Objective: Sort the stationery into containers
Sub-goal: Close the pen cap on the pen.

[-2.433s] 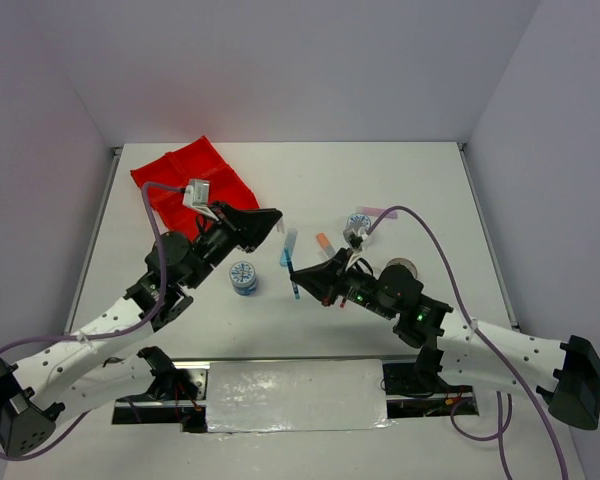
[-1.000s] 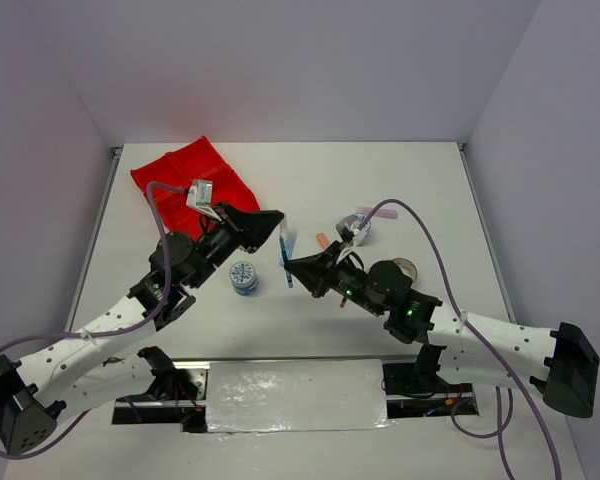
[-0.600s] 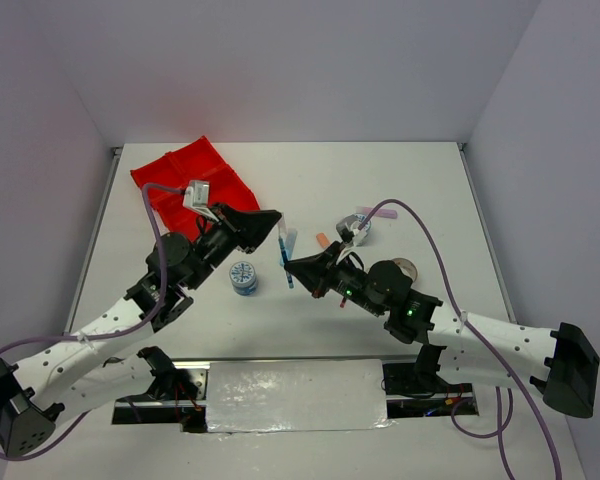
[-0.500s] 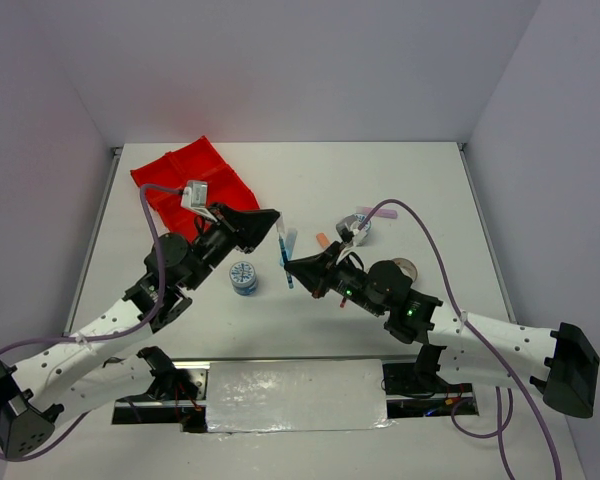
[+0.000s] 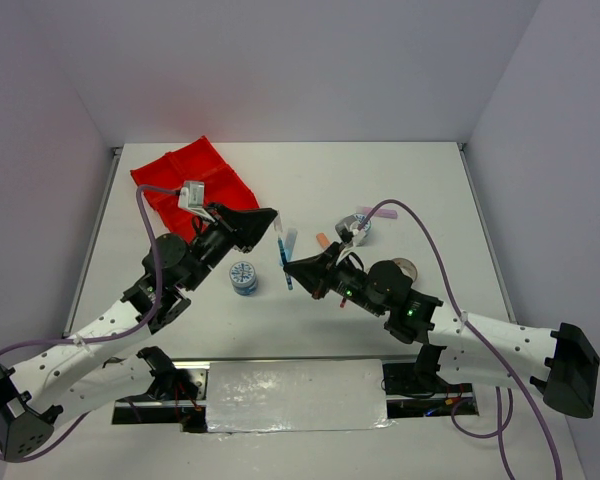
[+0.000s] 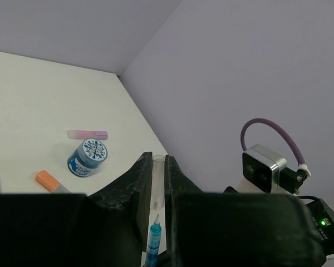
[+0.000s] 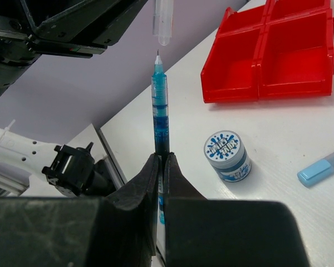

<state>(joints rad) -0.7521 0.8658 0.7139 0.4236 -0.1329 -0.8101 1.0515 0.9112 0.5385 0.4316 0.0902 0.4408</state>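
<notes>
My left gripper (image 5: 273,219) is shut on a clear pen cap (image 5: 280,238), held between its jaws in the left wrist view (image 6: 157,181). My right gripper (image 5: 289,266) is shut on a thin blue pen (image 7: 160,114) and holds it tip up. The pen tip (image 6: 154,222) sits just below the cap's open end (image 7: 163,22), apart from it. The red four-compartment tray (image 5: 190,180) stands at the far left and also shows in the right wrist view (image 7: 278,50). One blue-white tub (image 5: 244,277) stands below the grippers.
A second tub (image 5: 358,226), a pink stick (image 5: 385,212), an orange-tipped stick (image 5: 323,240) and a light-blue stick (image 5: 291,241) lie right of centre. A tape ring (image 5: 405,268) lies beside the right arm. The table's near edge has a metal rail.
The right gripper lifted the blue pen up and left toward the left gripper's cap. Over the last second both grippers have barely moved.
</notes>
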